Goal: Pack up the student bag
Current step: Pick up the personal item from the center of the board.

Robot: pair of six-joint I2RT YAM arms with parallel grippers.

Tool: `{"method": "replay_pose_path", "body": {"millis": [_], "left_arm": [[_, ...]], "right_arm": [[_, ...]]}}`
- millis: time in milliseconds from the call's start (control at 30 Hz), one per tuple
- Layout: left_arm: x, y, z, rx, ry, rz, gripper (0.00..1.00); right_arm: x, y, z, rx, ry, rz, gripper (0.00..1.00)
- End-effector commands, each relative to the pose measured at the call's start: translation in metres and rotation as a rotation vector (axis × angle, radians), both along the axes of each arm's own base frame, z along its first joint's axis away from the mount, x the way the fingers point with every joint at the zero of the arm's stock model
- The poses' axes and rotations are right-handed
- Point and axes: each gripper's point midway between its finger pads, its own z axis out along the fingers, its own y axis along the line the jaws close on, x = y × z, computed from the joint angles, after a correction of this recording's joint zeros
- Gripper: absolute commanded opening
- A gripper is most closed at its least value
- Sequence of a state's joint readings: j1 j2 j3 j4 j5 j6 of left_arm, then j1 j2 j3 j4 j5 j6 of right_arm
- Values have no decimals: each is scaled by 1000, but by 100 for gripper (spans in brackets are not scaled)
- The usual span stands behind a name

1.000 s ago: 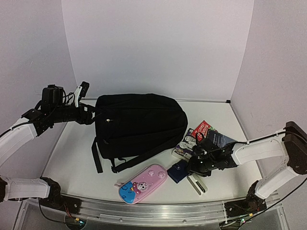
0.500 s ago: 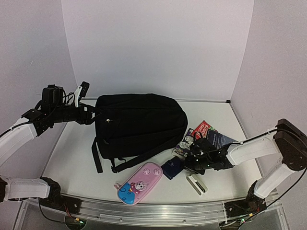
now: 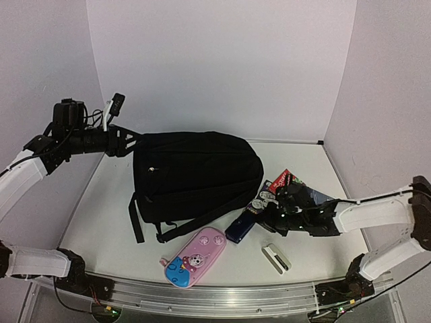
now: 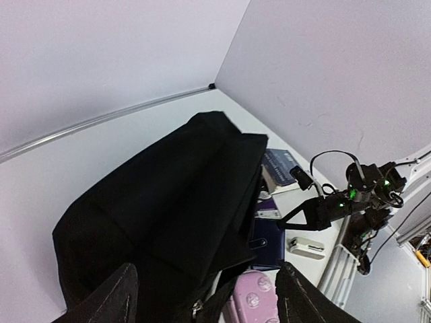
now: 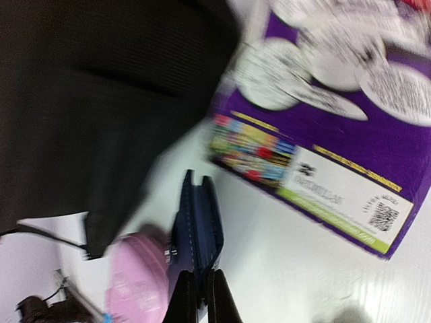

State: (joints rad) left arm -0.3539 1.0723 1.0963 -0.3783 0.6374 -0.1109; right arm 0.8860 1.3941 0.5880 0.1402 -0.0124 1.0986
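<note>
The right hand (image 5: 201, 277) has its two fingers pressed together on the edge of the little dark blue wallet (image 5: 196, 222). The wallet sits between the pink pencil case (image 5: 138, 282) and a purple book (image 5: 323, 134). The big black student bag (image 3: 192, 175) lies in the middle of the white worktop (image 3: 101, 222), just beside them. The left hand (image 4: 209, 286) is at the bag's top, its fingers wide apart with nothing between them. It grips nothing.
</note>
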Motion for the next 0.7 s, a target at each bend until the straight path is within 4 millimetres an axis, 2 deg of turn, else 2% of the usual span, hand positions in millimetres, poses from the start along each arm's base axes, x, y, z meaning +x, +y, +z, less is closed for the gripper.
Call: {"method": "replay_pose_path", "body": {"millis": [0,100,333,433,567,667], "left_arm": [[-20,-19,64,-111,-29,-126,69],[-26,-37,68,-117,10,-179,69],[-52,-103,61,-95,71,-364,70],[-68,-127,59,-109,85,-456,72],[-74,-141,50,-127,136,-501,74],[-74,-142,49,-152,152,-496,77]], "right_arm": [[7,2,87,128,-230,39,0],[0,3,132,178,-350,112,0],[-13,19,234,335,-643,257,0],[-18,28,267,412,-741,307,0],[-22,39,310,505,-880,351,0],[-21,53,327,533,-940,398,0]]}}
